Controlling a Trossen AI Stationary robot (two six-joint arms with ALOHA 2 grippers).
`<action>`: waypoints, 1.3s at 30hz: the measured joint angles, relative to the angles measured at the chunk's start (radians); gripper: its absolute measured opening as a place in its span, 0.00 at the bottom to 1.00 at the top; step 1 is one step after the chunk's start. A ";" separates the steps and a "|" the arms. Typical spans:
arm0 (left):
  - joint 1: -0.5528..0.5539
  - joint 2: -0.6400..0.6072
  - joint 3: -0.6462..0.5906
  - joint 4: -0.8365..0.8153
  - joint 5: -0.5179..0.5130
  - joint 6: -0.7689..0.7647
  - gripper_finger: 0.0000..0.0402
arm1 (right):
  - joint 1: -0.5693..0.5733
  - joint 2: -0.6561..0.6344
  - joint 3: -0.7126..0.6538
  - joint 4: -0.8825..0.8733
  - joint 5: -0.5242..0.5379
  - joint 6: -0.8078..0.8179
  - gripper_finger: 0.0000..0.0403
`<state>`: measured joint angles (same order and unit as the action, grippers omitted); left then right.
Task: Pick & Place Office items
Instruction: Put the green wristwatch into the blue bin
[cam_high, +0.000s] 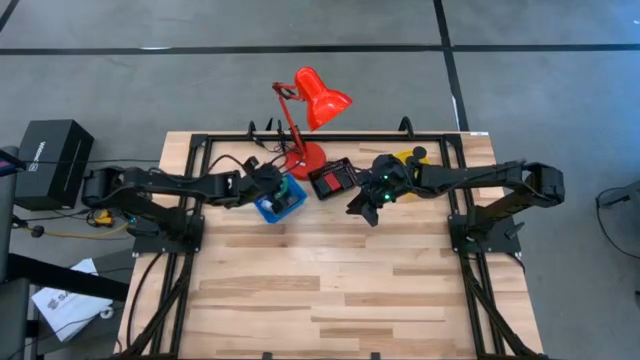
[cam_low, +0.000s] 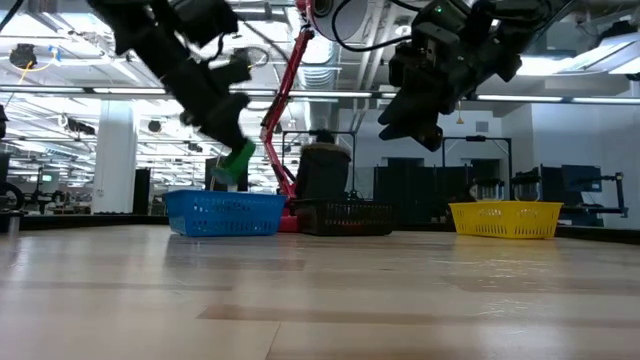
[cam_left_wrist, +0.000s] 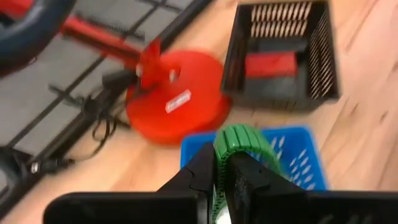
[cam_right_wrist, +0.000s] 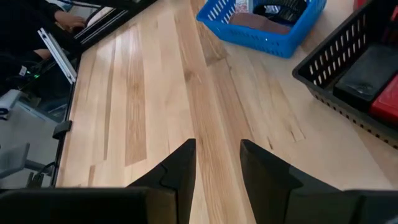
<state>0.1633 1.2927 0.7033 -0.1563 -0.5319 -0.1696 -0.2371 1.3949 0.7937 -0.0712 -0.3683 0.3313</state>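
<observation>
Pale wooden planks make up the counter (cam_high: 330, 290), with an open hall of ceiling lights behind. Pinched between the left claw's (cam_left_wrist: 222, 175) fingers is the green stubby cylinder (cam_left_wrist: 239, 142), ribbed and bright, hanging above the blue tray (cam_low: 225, 213). Beyond that claw, past the red lamp base (cam_left_wrist: 177, 102), a red block (cam_left_wrist: 269, 63) lies inside the black tray (cam_left_wrist: 323, 62). Raised above the counter, the right claw (cam_right_wrist: 216, 163) holds nothing, its fingers narrowly apart, with the yellow tray (cam_low: 505, 218) off to its side.
</observation>
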 joint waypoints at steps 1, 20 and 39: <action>0.005 0.001 -0.016 0.002 0.002 -0.003 0.04 | 0.000 0.000 0.000 -0.002 0.000 0.001 0.29; 0.023 0.162 -0.157 0.377 0.086 -0.150 0.04 | 0.001 0.000 0.000 -0.004 0.002 0.001 0.29; 0.014 0.125 -0.156 0.278 0.084 0.060 0.40 | 0.001 0.000 0.000 -0.021 0.000 0.001 0.29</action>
<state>0.1774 1.4174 0.5476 0.1218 -0.4477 -0.1093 -0.2363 1.3949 0.7937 -0.0926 -0.3687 0.3325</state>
